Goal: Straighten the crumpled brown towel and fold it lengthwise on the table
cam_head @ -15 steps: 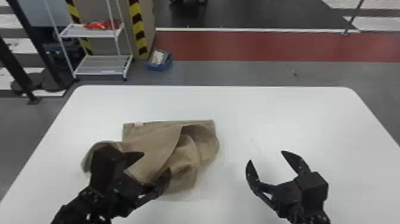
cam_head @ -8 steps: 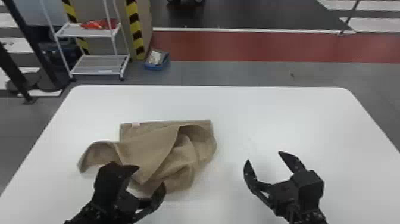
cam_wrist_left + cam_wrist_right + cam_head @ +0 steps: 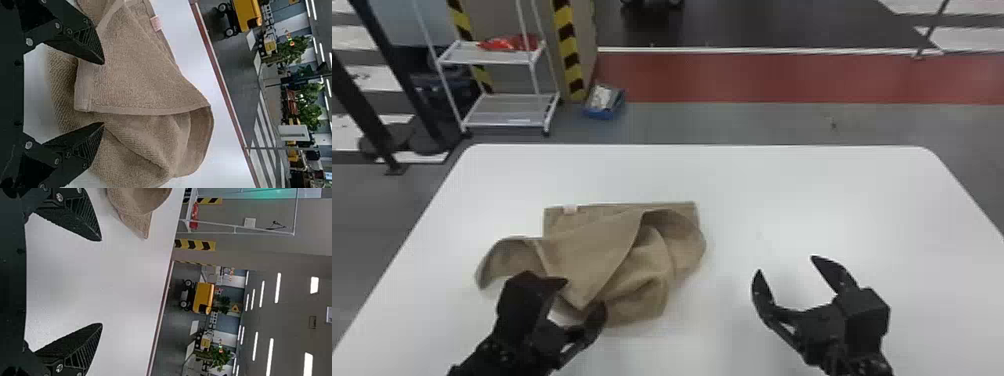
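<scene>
The black left gripper (image 3: 584, 294) gapes empty at the crumpled brown cloth towel (image 3: 602, 245) on the flat white table (image 3: 807, 200) — the black right gripper (image 3: 786, 264), apart from it, likewise.

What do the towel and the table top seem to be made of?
The towel looks like soft, matt cloth, probably cotton terry: it has a nubbly pile and flat hemmed edges. The fibre is a guess.

The table top looks smooth and hard, white with a faint sheen, perhaps laminate or plastic; its look doesn't settle which.
</scene>
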You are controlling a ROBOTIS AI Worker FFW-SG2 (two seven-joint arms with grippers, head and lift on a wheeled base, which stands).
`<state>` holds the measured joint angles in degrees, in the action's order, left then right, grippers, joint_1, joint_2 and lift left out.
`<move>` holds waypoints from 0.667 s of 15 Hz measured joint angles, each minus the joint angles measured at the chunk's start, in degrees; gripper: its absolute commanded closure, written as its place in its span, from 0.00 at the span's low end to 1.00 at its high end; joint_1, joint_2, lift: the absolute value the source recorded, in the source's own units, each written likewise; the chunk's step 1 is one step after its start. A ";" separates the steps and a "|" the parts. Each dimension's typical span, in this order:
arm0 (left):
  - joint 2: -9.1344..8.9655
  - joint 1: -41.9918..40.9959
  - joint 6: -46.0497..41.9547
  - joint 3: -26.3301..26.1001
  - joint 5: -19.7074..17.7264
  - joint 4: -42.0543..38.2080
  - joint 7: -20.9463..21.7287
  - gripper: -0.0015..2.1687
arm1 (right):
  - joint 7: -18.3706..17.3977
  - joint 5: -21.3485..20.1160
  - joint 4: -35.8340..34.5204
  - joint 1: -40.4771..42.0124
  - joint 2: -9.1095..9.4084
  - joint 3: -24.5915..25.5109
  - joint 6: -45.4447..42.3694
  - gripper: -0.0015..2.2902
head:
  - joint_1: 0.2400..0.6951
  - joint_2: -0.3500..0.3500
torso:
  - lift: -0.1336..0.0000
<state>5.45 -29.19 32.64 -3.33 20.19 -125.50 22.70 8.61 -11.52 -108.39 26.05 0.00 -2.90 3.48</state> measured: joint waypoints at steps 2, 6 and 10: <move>0.00 0.01 0.02 0.79 -0.59 -0.21 0.48 0.21 | 0.00 0.00 0.26 -0.18 0.00 0.00 0.00 0.05 | 1.00 0.54 | 0.10; 0.00 -0.06 0.08 2.27 -2.68 -0.66 2.70 0.23 | 0.00 0.00 0.47 -0.37 0.00 0.00 0.00 0.05 | 1.00 0.54 | 0.10; 0.00 0.13 0.48 2.47 -2.96 -0.66 3.77 0.28 | 0.00 0.00 0.48 -0.39 0.00 0.00 0.22 0.05 | 1.00 0.54 | 0.10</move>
<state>5.45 -29.06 33.12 -0.86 17.23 -126.17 26.47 8.61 -11.51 -107.91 25.66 0.00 -2.90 3.70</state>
